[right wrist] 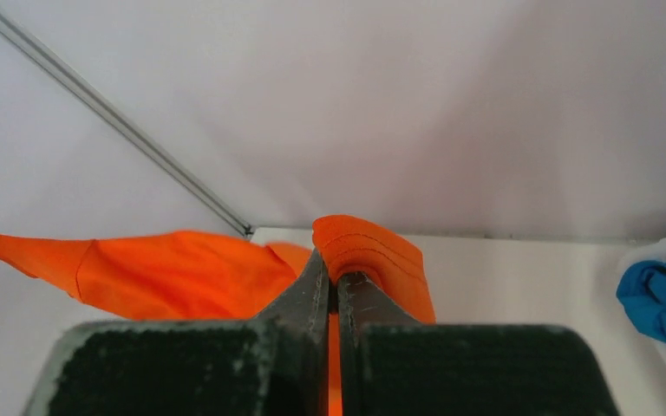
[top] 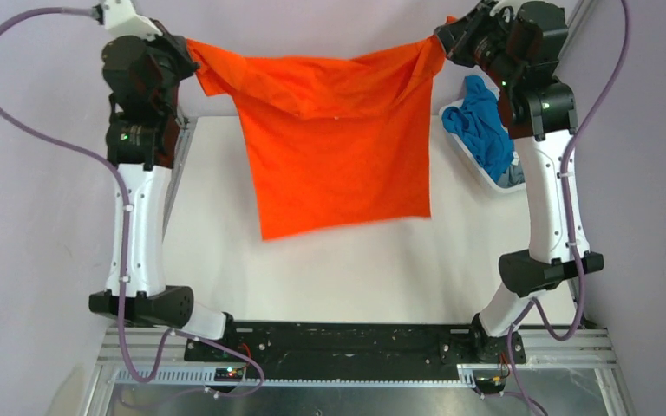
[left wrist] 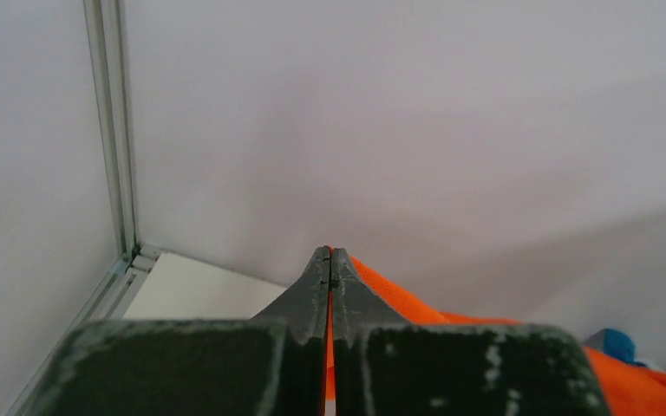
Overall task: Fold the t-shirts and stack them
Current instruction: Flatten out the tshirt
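Note:
A bright orange t-shirt hangs spread in the air above the white table, stretched between both grippers. My left gripper is shut on its upper left corner; the left wrist view shows orange cloth pinched between the closed fingers. My right gripper is shut on the upper right corner; the right wrist view shows a hemmed fold of the orange shirt clamped at the fingertips. The shirt's lower edge hangs slanted, lower at the left. A blue t-shirt lies crumpled in the basket at the right.
A white plastic basket with the blue shirt and some grey-blue cloth stands at the table's right edge, beside the right arm. The white table lies below the shirt. Purple walls close in the back and sides.

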Robot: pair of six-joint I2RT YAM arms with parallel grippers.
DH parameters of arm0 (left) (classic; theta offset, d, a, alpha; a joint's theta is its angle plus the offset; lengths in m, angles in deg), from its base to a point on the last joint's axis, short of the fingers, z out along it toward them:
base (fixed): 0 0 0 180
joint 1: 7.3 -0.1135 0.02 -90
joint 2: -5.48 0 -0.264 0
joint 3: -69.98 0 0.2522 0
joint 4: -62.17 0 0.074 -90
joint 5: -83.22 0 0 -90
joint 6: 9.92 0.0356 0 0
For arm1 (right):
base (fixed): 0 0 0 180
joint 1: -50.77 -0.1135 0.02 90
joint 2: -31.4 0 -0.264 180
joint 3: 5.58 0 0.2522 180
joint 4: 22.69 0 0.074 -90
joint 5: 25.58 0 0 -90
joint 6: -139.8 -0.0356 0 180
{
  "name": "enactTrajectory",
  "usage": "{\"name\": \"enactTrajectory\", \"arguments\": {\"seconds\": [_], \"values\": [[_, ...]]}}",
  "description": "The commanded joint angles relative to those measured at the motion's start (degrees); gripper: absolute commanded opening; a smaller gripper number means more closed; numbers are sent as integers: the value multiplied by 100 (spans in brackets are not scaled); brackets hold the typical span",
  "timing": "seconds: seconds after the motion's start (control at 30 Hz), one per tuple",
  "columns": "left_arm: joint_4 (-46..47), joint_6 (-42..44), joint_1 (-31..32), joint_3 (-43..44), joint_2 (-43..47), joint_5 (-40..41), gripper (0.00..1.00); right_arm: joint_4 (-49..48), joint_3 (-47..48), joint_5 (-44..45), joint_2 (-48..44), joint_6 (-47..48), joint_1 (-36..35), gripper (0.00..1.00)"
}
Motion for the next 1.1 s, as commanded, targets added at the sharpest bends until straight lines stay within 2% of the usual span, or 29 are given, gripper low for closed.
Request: {"name": "enactTrajectory", "arguments": {"seconds": [0.0, 0.13, 0.3, 0.4, 0.47, 0.53, 0.6, 0.7, 0.77, 0.8, 0.83, 0.87, 0.9, 0.93, 0.97, 1.0, 1.07], "values": [[62, -259, -210, 651, 622, -493, 0, -95, 580, 45, -435, 92, 41, 0], [63, -294, -212, -686, 1517, -269, 0, -223, -1147, -3, -1149, -15, 131, 0], [66, -832, -209, -3455, 2897, 31, 0, 327, -2778, -521, -1671, -275, 454, 0], [56, -1471, -210, -4878, 3431, -83, 0, 1016, -3598, -673, -1622, -94, 672, 0], [-12, -2197, -190, -6219, 3802, -148, 0, 1223, -4080, -602, -1584, 134, 791, 0], [-31, -2546, -82, -7209, 4253, -108, 0, 1319, -4502, -372, -1518, 241, 880, 0], [-73, -2800, 63, -8075, 4681, -91, 1, 1411, -4823, -149, -1376, 325, 946, 0], [-178, -2866, 230, -8873, 5186, -694, 5, 1513, -5280, 164, -1133, 347, 987, 1], [-359, -3066, 392, -9239, 5416, -926, 30, 1545, -5476, 518, -977, 255, 989, 9], [-390, -3233, 454, -9387, 5543, -1016, 55, 1548, -5510, 791, -900, 157, 990, 23], [-392, -3273, 584, -9402, 5592, -1059, 74, 1565, -5524, 958, -861, 103, 987, 31], [-431, -3232, 638, -9305, 5649, -1117, 93, 1592, -5499, 1316, -850, -5, 976, 46], [-474, -3184, 726, -9202, 5654, -1140, 96, 1668, -5423, 1647, -880, -43, 941, 53], [-587, -3080, 762, -8923, 5642, -1166, 99, 1736, -5318, 1834, -903, -127, 895, 66], [-622, -2962, 832, -8647, 5624, -1164, 99, 1864, -5251, 2251, -994, -190, 856, 74], [-638, -2913, 867, -8517, 5556, -1133, 99, 1931, -5145, 2453, -1053, -215, 758, 90], [-624, -2776, 1018, -8118, 5303, -964, 100, 2157, -5042, 3229, -1263, -389, 527, 98]]}}
